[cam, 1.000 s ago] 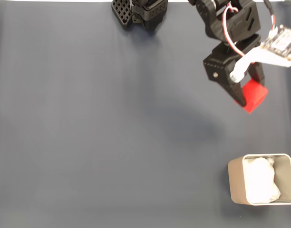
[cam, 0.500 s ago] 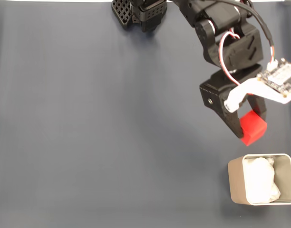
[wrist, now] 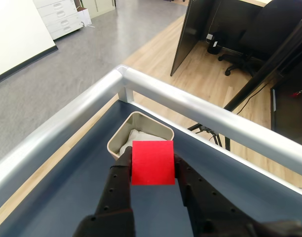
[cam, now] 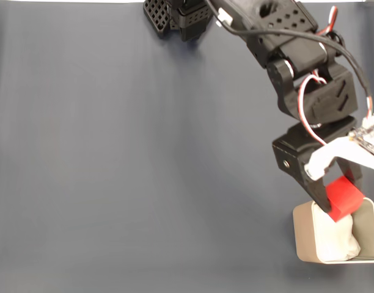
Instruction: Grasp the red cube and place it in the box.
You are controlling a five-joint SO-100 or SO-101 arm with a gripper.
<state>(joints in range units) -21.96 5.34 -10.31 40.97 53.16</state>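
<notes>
The red cube (cam: 344,196) sits clamped between the two black fingers (cam: 316,189) above the near rim of the box (cam: 304,235) on the counter (cam: 144,171); the cube hides part of the box's white lining.

I see the red cube (cam: 344,196) clamped between the fingers of the gripper (cam: 338,206), clear of the surface, matte faces plain. The box (cam: 304,235), beige with rounded corners and white paper lining, stands upright directly beneath the gripper tips, its near rim under the cube.
</notes>
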